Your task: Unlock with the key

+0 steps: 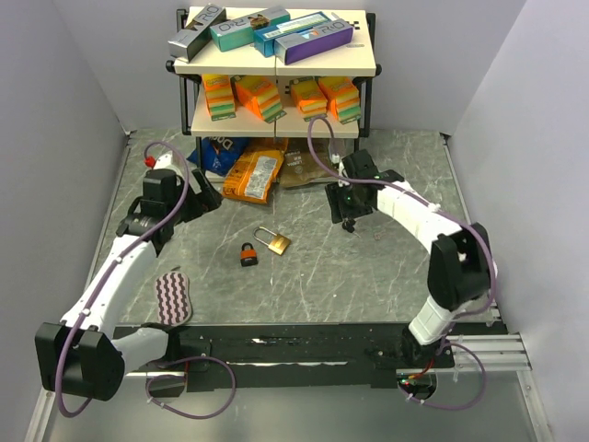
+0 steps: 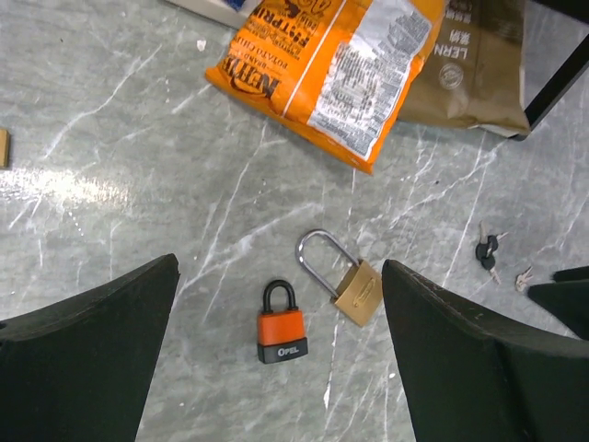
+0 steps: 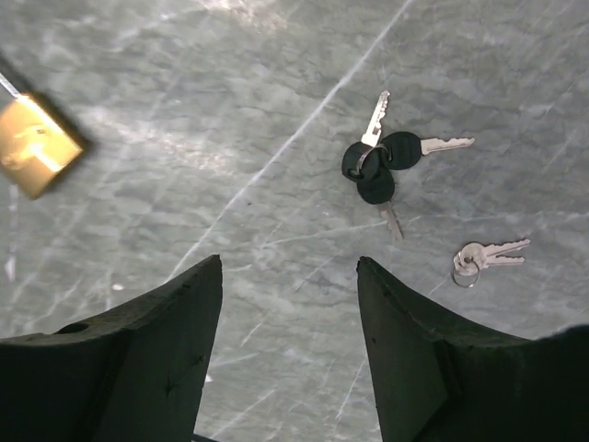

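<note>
Left tool (image 2: 281, 265): released, jaws spread wide with nothing between them. It hangs above the two padlocks and touches neither.
Right tool (image 3: 288, 265): also released, fingers apart over bare bench (image 1: 368, 285), grasping nothing. The keys lie just past its tips, toward the upper right of the right wrist view.
Black-headed keys (image 3: 379, 166): a bunch on one ring, flat on the bench, blades fanned upward, rightward and downward.
Silver keys (image 3: 483, 256): a smaller set on its own ring, to the lower right of the black bunch, near it but apart.
Orange padlock (image 2: 282, 333): flat at the lower centre of the left wrist view, black shackle seated in the body, black band with white lettering at its base.
Brass padlock (image 2: 357, 293): just right of the orange one and apart from it, tilted, with its long steel shackle reaching to the upper left. I cannot tell whether it is latched.
Keys and locks: both key sets lie loose at the right edge of the left wrist view, well apart from the padlocks.
Orange snack bag (image 2: 327, 64): flat on the bench above the padlocks, its right edge against a brown bag (image 2: 469, 74).
Blue bag (image 1: 219, 149): left of the orange bag, at the foot of the shelf.
Shelf (image 1: 230, 66): top centre of the overhead view, with two tiers. Boxes (image 1: 241, 32) lie on the upper tier and stacked sponges (image 1: 259, 97) on the lower.
Striped pad (image 1: 172, 296): purple and white waves, lower left of the overhead view, beside the left arm.
</note>
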`<state>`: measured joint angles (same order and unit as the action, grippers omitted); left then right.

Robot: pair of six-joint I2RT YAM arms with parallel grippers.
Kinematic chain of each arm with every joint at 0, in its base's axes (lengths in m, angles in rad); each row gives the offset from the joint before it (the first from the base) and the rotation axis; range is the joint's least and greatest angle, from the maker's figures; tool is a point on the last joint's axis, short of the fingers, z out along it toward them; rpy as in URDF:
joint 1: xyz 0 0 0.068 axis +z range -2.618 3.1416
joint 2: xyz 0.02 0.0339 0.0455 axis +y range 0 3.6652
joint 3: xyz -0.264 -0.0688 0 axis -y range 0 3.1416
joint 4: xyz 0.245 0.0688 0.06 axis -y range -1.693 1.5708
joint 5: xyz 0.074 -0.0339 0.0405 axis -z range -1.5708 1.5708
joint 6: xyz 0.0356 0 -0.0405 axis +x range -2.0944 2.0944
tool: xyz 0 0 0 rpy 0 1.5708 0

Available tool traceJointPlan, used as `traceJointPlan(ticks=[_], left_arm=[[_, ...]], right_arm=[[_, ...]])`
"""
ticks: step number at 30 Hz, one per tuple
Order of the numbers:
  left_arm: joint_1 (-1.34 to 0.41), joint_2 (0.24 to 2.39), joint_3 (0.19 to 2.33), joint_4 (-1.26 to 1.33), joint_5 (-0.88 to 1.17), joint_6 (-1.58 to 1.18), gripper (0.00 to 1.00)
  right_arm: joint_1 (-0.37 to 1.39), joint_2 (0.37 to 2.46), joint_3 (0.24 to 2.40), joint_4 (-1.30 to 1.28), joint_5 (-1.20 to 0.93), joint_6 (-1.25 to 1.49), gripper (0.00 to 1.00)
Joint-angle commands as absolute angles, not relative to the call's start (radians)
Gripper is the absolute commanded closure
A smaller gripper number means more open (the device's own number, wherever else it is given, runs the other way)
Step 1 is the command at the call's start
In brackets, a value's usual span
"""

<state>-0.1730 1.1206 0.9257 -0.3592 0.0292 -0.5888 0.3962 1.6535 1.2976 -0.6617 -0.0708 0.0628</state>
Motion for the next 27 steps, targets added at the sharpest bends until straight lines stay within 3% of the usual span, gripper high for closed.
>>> traceJointPlan(ticks=[1,10,27], left_arm=[[-0.175,1.106,0.974,-0.302,0.058,-0.623,0.04],[-0.187,1.089,0.859,-0.192,0.124,-0.804,0.04],[-0.19,1.046,0.842,-0.235,0.114,-0.788,0.04]], right_arm=[[0.394,1.744,1.385,-0.658,-0.014,0.022,0.35],[0.353,1.91,1.474,-0.661,-0.011,0.008,0.44],[0.337,2.017,1.48,-0.669,-0.008,0.026,0.5]])
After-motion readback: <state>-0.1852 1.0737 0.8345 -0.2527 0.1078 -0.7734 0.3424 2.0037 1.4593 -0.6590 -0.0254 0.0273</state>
